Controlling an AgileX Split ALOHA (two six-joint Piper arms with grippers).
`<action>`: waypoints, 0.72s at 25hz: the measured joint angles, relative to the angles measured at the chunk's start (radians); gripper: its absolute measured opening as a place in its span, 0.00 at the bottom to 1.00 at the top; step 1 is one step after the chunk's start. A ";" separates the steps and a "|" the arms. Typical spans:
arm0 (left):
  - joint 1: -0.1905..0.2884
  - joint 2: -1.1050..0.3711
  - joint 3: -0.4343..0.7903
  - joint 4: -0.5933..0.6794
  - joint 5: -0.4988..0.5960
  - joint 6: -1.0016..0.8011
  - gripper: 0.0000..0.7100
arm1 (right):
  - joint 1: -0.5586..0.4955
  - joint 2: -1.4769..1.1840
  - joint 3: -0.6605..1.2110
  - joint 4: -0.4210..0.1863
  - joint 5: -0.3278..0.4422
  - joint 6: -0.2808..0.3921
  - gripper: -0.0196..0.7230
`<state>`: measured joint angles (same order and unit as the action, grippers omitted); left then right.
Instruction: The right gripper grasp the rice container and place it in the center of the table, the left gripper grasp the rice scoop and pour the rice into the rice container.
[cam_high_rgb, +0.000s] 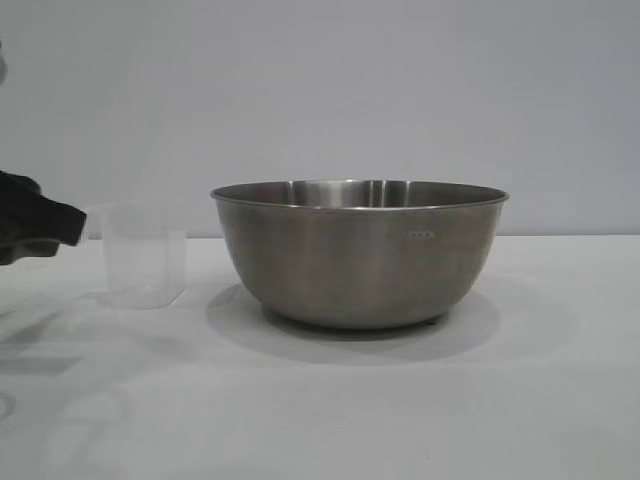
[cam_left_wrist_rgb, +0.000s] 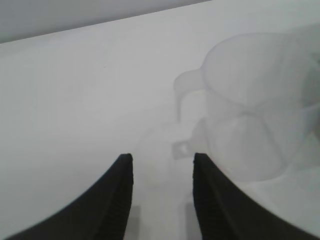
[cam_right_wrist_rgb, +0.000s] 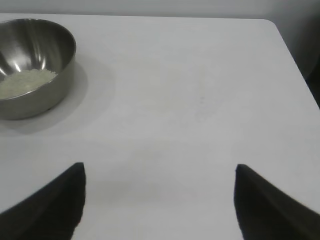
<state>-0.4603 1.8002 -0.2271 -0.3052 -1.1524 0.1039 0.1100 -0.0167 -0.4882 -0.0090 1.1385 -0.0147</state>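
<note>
The rice container (cam_high_rgb: 360, 255), a wide steel bowl, stands in the middle of the white table (cam_high_rgb: 320, 410). In the right wrist view a pale layer of rice (cam_right_wrist_rgb: 24, 82) lies inside the rice container (cam_right_wrist_rgb: 47, 95). The rice scoop (cam_high_rgb: 145, 256), a clear plastic cup, stands upright left of the bowl and looks empty. My left gripper (cam_high_rgb: 72, 228) is just left of the scoop, apart from it. In the left wrist view the left gripper (cam_left_wrist_rgb: 162, 161) is open with nothing between its fingers, and the rice scoop (cam_left_wrist_rgb: 250, 105) sits just beyond them. My right gripper (cam_right_wrist_rgb: 160, 170) is wide open over bare table, far from the bowl.
The table's far edge and rounded corner (cam_right_wrist_rgb: 272, 25) show in the right wrist view, with a dark gap beyond. A plain pale wall (cam_high_rgb: 320, 90) stands behind the table.
</note>
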 joint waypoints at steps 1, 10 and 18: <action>0.000 -0.026 0.011 0.002 0.000 0.000 0.34 | 0.000 0.000 0.000 0.000 0.000 0.000 0.78; 0.000 -0.168 0.025 0.002 0.234 0.000 0.34 | 0.000 0.000 0.000 0.000 0.000 0.000 0.78; 0.000 -0.304 0.026 0.002 0.446 0.000 0.34 | 0.000 0.000 0.000 0.000 0.000 0.000 0.78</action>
<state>-0.4603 1.4960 -0.2010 -0.3030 -0.7066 0.1039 0.1100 -0.0167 -0.4882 -0.0090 1.1385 -0.0147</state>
